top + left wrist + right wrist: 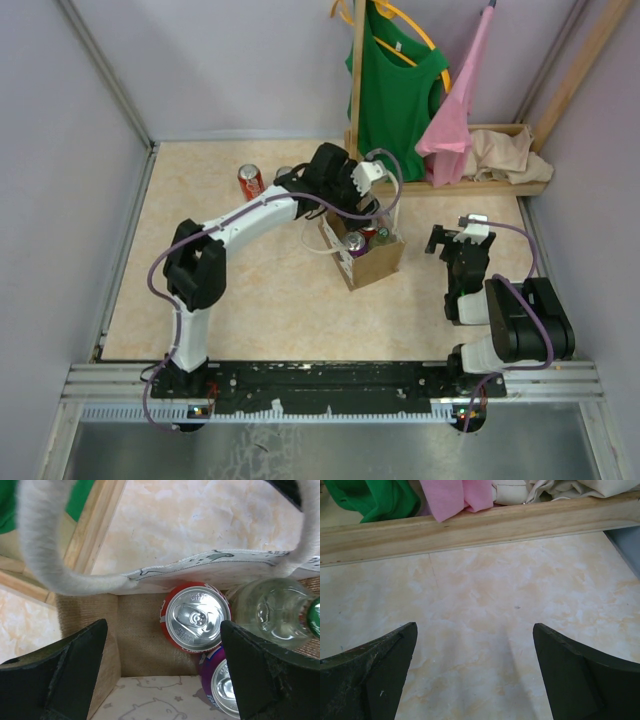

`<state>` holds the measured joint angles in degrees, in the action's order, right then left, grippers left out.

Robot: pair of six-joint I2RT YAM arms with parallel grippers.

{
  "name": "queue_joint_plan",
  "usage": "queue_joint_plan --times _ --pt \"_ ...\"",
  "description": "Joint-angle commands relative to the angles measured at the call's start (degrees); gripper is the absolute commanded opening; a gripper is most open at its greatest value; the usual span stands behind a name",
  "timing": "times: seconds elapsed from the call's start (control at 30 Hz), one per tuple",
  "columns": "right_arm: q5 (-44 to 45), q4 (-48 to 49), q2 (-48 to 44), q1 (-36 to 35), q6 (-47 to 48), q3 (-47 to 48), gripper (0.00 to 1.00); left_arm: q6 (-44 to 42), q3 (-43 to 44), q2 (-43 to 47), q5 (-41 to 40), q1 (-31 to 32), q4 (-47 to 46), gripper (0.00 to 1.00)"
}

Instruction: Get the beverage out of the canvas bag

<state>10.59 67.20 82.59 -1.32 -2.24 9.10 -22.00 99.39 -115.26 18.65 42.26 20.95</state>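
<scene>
Over the mouth of the canvas bag (374, 264) at mid-table, the left claw (164, 630) hangs wide open and empty above the red can (196, 617) standing inside, and I'd worry a finger snags the rope handle (45, 545) or knocks the neighbouring bottle (267, 612), tipping the bag.
</scene>
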Motion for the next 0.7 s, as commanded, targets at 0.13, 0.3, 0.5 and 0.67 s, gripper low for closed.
queue_joint_plan --times 0.13,0.3,0.5,0.67 --pt "0.0 2.5 0.0 0.1 -0.5 1.2 0.99 -0.6 3.4 -3.7 0.3 0.6 0.9 1.00" --pt "0.0 2.5 0.0 0.1 -0.4 1.2 0.99 -0.9 4.3 -3.9 -0.9 1.1 3.0 1.00" --pt "0.0 2.5 0.0 0.1 -0.4 1.2 0.99 -0.7 4.9 -4.1 -2.1 1.6 4.8 1.00" --pt "0.0 2.5 0.0 0.1 -0.4 1.2 0.99 -0.6 4.8 -3.3 -2.6 2.1 5.1 1.00"
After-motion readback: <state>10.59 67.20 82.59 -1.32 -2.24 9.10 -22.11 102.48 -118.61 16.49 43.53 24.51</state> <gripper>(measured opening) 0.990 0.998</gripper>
